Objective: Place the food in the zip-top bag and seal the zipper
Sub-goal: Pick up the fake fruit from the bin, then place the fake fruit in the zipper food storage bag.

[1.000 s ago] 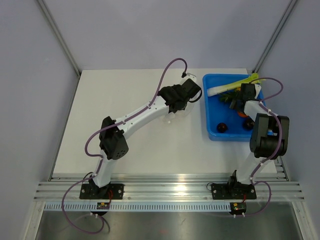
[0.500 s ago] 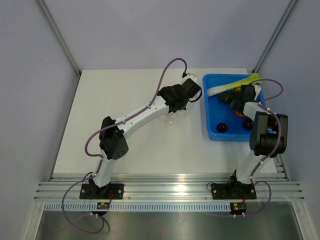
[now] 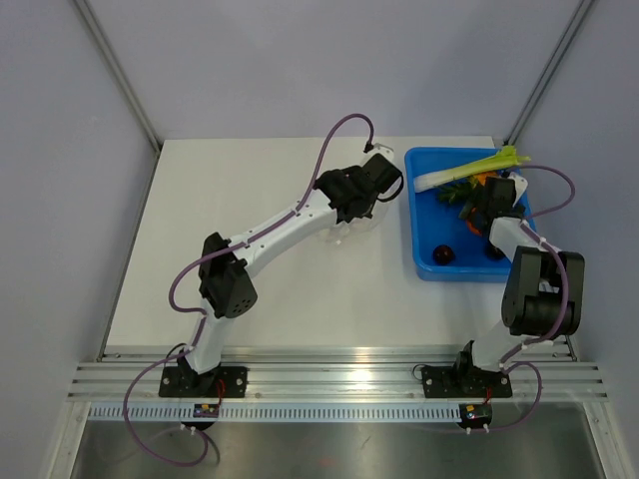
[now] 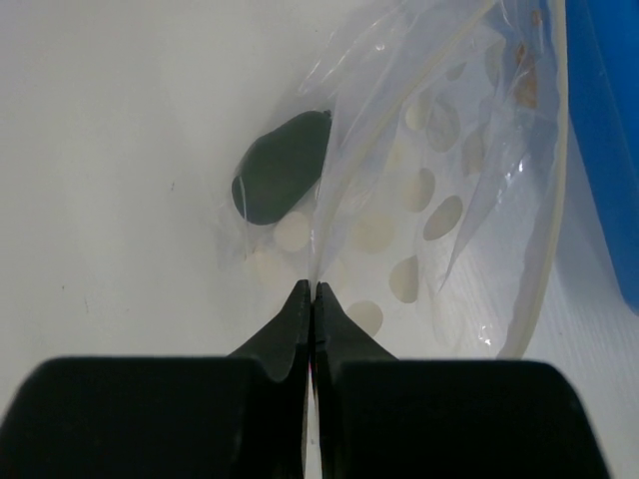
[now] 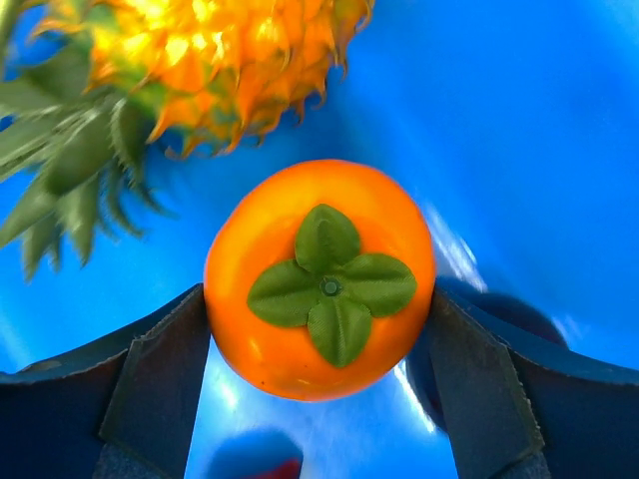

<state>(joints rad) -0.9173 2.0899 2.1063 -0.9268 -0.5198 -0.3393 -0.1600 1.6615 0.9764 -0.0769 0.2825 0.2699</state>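
Note:
My right gripper (image 3: pixel 488 207) is down in the blue bin, its jaws closed on a small orange fruit with a green leaf cap (image 5: pixel 319 284). The bumpy orange pineapple with green leaves (image 5: pixel 215 60) lies just beyond it and also shows in the top view (image 3: pixel 477 185). Two small dark round pieces (image 3: pixel 442 255) (image 3: pixel 494 250) lie at the bin's near end. My left gripper (image 4: pixel 315 291) is shut on an edge of the clear zip-top bag (image 4: pixel 439 170) (image 3: pixel 347 228), which lies on the table left of the bin. A dark green piece (image 4: pixel 283 166) is in the bag. I cannot make out the zipper.
The blue bin (image 3: pixel 411 225) stands at the table's back right; its wall shows at the right edge of the left wrist view (image 4: pixel 611 150). A long white and green leek (image 3: pixel 457 175) lies across its far end. White table (image 3: pixel 260 299) spreads to the left.
My right arm's elbow swung out to the right and the wrist shifted slightly nearer in the bin. My left gripper stayed still with the bag.

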